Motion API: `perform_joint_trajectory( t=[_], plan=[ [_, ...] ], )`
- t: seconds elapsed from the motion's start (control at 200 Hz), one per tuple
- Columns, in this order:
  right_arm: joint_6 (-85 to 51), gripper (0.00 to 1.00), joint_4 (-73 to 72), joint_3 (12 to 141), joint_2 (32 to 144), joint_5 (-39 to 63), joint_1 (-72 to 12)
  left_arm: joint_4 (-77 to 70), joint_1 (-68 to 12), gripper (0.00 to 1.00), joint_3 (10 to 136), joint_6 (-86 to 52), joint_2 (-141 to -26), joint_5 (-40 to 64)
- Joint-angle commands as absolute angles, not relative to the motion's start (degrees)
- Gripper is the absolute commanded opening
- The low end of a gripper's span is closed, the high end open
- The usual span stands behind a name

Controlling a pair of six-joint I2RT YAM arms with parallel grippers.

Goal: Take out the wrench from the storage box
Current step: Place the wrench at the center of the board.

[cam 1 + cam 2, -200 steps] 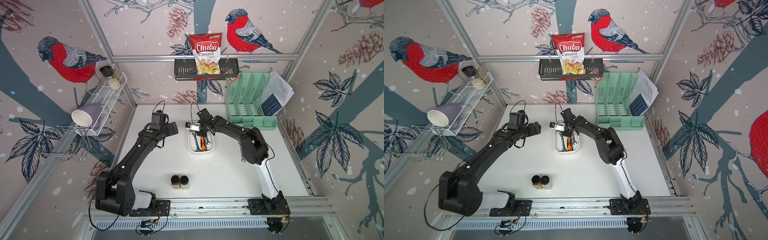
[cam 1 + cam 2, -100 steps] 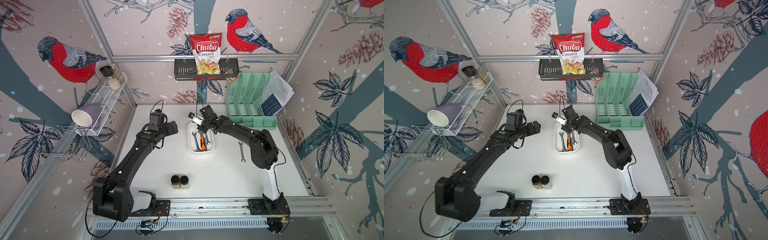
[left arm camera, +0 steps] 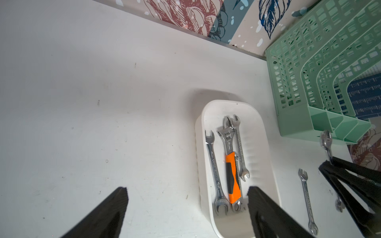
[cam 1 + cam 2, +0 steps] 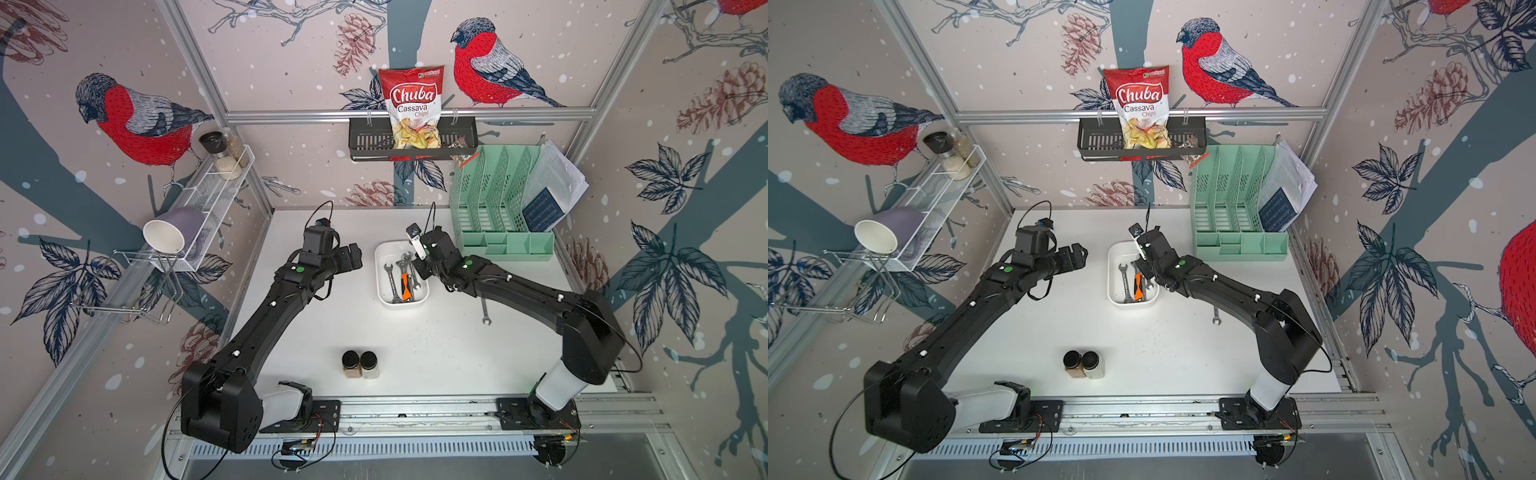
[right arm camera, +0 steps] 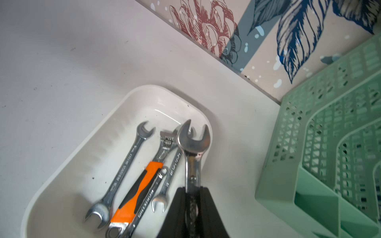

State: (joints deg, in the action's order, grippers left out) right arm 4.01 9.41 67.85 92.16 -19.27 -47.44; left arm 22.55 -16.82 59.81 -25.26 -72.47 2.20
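Lower centre, the right gripper (image 5: 192, 190) pinched an open-end wrench (image 5: 193, 144) by its shank, presumably to clear the storage box (image 5: 115, 107); left gripper (image 3: 186, 190) gaped wide, empty.

The storage box (image 4: 402, 304) is plain white; the table (image 4: 415, 345) is white too. The wrench (image 5: 193, 144) is silver, like the others. An adjustable wrench (image 3: 233, 177) has an orange-and-black handle. The file organiser (image 4: 490, 195) is mint green with a slotted pattern. The shelf (image 4: 370, 141) is black and perforated. The chip bag (image 4: 413, 99) is red and white. Pale pink wallpaper (image 4: 291, 62) shows red-breasted grey birds (image 4: 141, 124), brown pinecones (image 4: 353, 45) and navy leaves (image 4: 669, 274).
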Motion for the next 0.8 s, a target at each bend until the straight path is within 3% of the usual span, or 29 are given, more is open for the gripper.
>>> perform_joint_trajectory(
  t=[0.0, 0.285, 0.795],
  plan=[
    [-5.2, 0.0, 6.4, 61.4, 87.1, -25.0, -48.6, 21.6, -18.4, 0.94, 59.9, -25.7, -72.0, 0.0],
    [-15.2, 0.01, 4.8, 45.4, 78.0, -26.8, -49.1, 22.1, -19.6, 0.95, 60.1, -25.5, -70.7, -1.9],
    [-21.7, 0.02, 0.7, 34.6, 80.1, -23.1, -44.4, 22.6, -19.7, 0.95, 60.1, -24.8, -71.1, -3.2]
  ],
)
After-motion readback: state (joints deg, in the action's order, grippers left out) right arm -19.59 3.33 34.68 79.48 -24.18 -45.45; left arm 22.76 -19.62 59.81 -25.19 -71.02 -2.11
